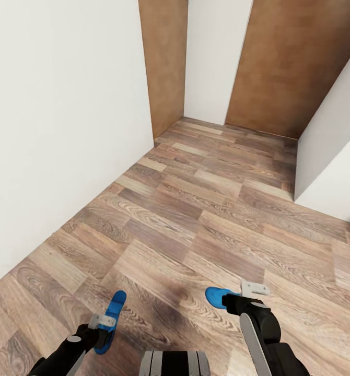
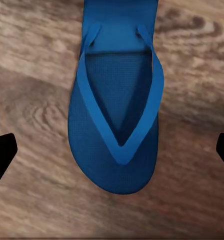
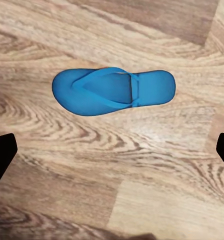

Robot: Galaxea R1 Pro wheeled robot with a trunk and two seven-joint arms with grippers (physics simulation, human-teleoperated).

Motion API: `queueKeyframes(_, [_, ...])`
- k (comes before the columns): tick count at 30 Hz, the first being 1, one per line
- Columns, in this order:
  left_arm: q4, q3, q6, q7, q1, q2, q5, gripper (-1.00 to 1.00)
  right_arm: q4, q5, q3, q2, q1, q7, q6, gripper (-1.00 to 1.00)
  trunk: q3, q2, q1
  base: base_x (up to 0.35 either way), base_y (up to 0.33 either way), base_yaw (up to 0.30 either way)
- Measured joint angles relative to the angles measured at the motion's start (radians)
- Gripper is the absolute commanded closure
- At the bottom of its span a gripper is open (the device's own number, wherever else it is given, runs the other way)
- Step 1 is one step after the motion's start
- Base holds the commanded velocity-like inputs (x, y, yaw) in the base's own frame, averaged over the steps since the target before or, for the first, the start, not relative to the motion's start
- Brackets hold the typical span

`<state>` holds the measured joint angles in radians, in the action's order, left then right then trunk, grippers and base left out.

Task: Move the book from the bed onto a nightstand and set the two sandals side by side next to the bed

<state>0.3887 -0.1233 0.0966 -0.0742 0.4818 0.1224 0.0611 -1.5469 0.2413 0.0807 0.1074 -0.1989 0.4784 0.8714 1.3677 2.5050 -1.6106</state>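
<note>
We see two blue sandals lying on the wood-plank floor (image 1: 196, 209), one under each arm. The left sandal (image 1: 111, 319) lies near the lower edge of the head view, its long axis running up and slightly right across that view; the left gripper (image 1: 103, 325) covers part of its middle, so we cannot tell there which end is toe or heel. In the left wrist view this sandal (image 2: 117, 110) is large, lengthwise between the two dark fingertips (image 2: 1, 155), which stand far apart at the sides of the frame, touching nothing. Its thin strap forms a V whose tip points at the rounded toe; the heel end is cut off by the frame edge. The sole has a fine dotted texture.

The right sandal (image 1: 218, 296) shows only a rounded blue end past the right gripper (image 1: 251, 292); the arm hides the remainder. In the right wrist view this sandal (image 3: 113, 91) is whole, lying parallel to the line between the fingertips (image 3: 1, 157), the rounded toe at one end and the squarer heel at the other. These fingertips are also spread wide and empty, and the sandal lies apart from them.

The two sandals are well apart, with bare planks and a soft dark shadow between them. The planks are brown with strong swirling grain. White walls (image 1: 65, 130) rise on the left and right, and two brown wooden doors (image 1: 295, 62) stand at the far end.
</note>
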Motion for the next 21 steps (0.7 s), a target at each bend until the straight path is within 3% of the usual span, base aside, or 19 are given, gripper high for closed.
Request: queueKeyframes(21, [0.023, 0.002, -0.07, 0.001, 0.012, -0.003, -0.002, -1.0, 0.0, 0.0, 0.0, 0.0, 0.0, -0.003, -0.006, -1.0, 0.111, 0.005, -0.009, 0.0, 0.0, 0.0])
